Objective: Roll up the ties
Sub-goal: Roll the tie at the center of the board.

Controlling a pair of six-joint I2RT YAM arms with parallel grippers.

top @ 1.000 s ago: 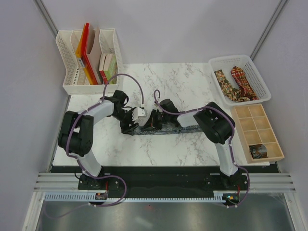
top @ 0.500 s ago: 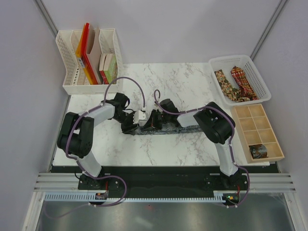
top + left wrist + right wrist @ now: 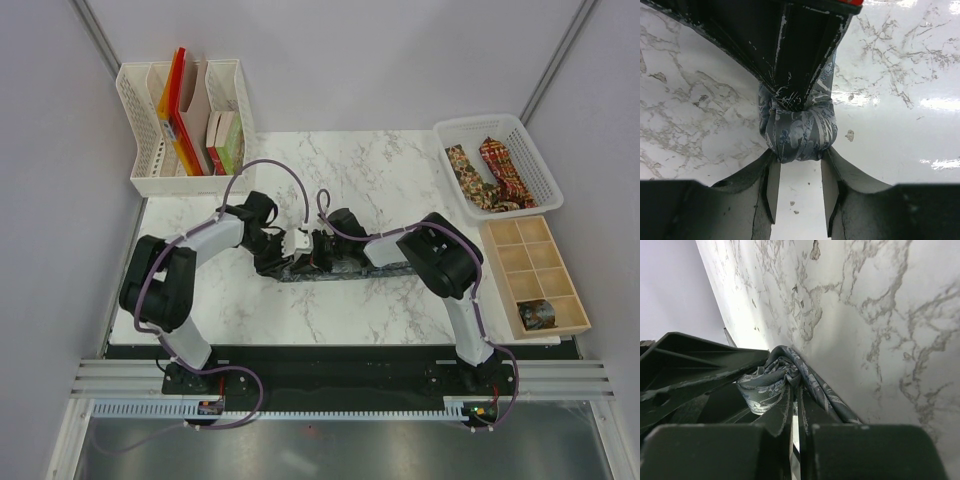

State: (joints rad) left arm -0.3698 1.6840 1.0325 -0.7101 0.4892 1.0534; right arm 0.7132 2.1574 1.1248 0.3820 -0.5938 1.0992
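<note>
right gripper [image 3: 796,397] pinched shut on the grey-green tie [image 3: 797,125] so its rolled end can't unwind, left gripper [image 3: 799,159] half open, straddling that end, likely to take over.

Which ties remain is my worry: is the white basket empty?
No, a brown-gold tie and a red tie lie in the white basket.

The rolled tie [image 3: 797,132] is dark grey-green with a pale, possibly floral print; the bench [image 3: 370,160] is grey-veined white marble; the brown-gold tie [image 3: 460,163] and red tie [image 3: 503,170] are patterned
</note>
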